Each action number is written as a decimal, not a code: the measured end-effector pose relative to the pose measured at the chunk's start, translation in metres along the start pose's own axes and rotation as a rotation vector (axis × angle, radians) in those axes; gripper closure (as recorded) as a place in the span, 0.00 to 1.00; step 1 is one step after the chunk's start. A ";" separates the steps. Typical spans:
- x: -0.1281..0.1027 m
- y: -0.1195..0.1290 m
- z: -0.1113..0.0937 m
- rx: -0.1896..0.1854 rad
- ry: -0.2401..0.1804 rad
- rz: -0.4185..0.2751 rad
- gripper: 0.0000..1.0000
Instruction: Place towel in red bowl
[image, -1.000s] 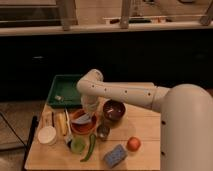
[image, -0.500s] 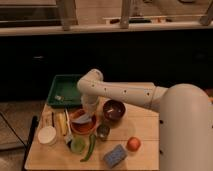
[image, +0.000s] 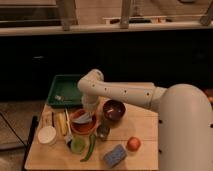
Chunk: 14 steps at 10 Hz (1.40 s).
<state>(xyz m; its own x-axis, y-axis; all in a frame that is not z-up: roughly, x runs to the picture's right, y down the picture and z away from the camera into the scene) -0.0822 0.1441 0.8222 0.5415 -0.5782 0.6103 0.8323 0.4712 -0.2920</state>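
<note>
Red bowl (image: 80, 128) holds towel (image: 83, 118); gripper (image: 89, 111) above; metal cup (image: 103, 131) beside.

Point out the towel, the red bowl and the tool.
towel (image: 82, 118), camera view, on the grey-blue cloth lying in the bowl.
red bowl (image: 86, 129), camera view, on its front orange-red rim.
tool (image: 90, 109), camera view, at the arm's lower end, just above the bowl.
</note>
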 end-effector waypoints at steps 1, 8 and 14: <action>0.000 -0.001 0.001 0.001 -0.001 -0.003 0.99; 0.002 -0.001 0.005 0.003 -0.005 -0.009 0.99; 0.003 -0.001 0.008 0.005 -0.007 -0.011 0.99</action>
<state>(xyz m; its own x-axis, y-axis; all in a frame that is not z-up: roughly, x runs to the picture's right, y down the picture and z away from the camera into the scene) -0.0823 0.1479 0.8302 0.5311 -0.5790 0.6187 0.8378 0.4679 -0.2813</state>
